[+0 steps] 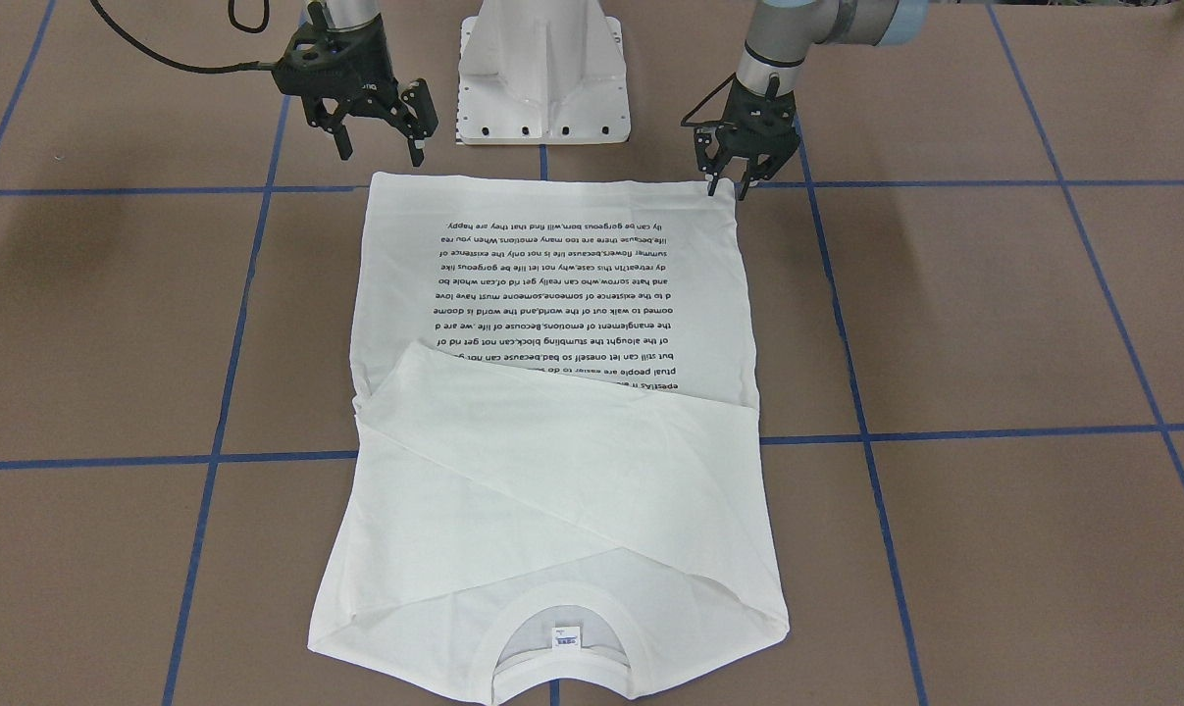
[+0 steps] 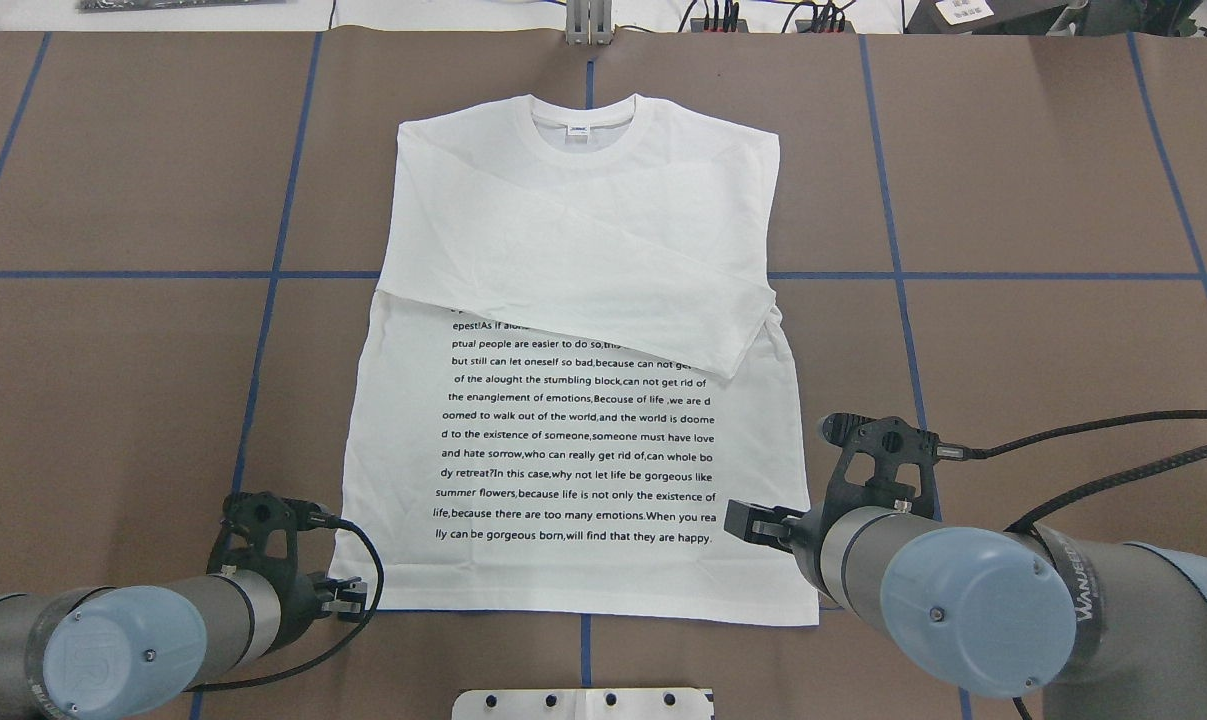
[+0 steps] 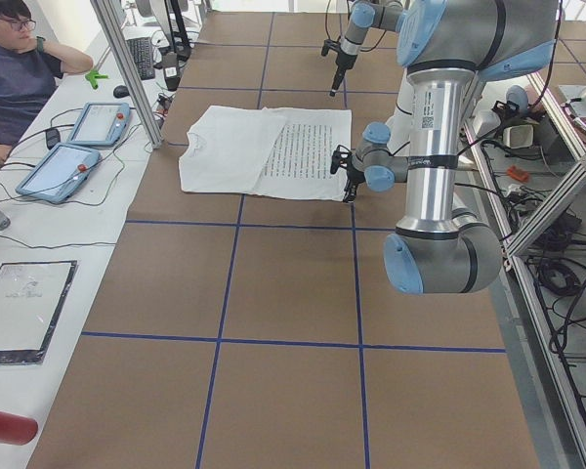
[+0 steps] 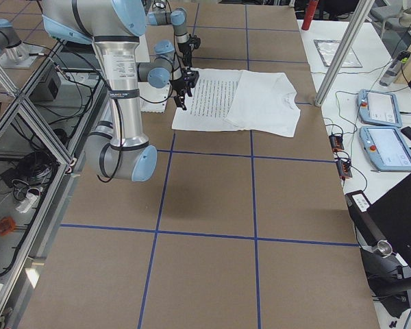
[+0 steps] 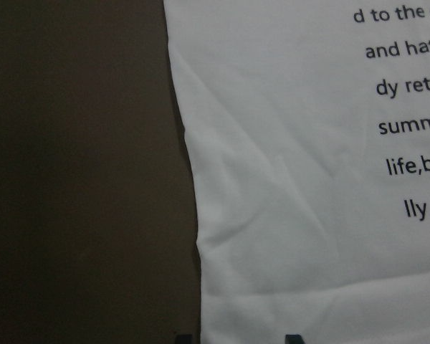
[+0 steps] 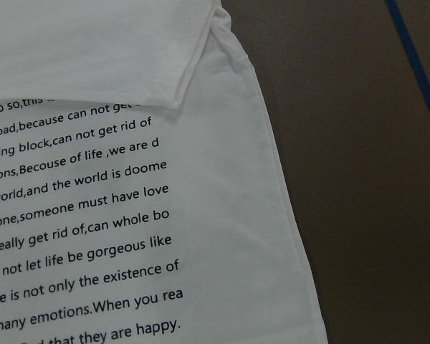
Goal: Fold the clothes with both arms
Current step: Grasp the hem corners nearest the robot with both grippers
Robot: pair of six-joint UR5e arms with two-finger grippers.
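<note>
Overhead exterior: one white T-shirt (image 2: 573, 470) lies flat on the brown table (image 2: 113, 380), printed text up, collar on the far side from the robot, a sleeve folded diagonally across the chest. Two arms, two claws: left gripper (image 1: 728, 188) sits low at one near hem corner, fingers slightly spread. Right gripper (image 1: 381, 157) is spread wide, lifted near the other hem corner, holding nothing.

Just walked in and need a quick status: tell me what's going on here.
The robot is folding a white T-shirt lying flat on the table, sleeves already crossed over its chest. The left gripper, open, sits at one hem corner; the right gripper, open, hovers near the other.
</note>
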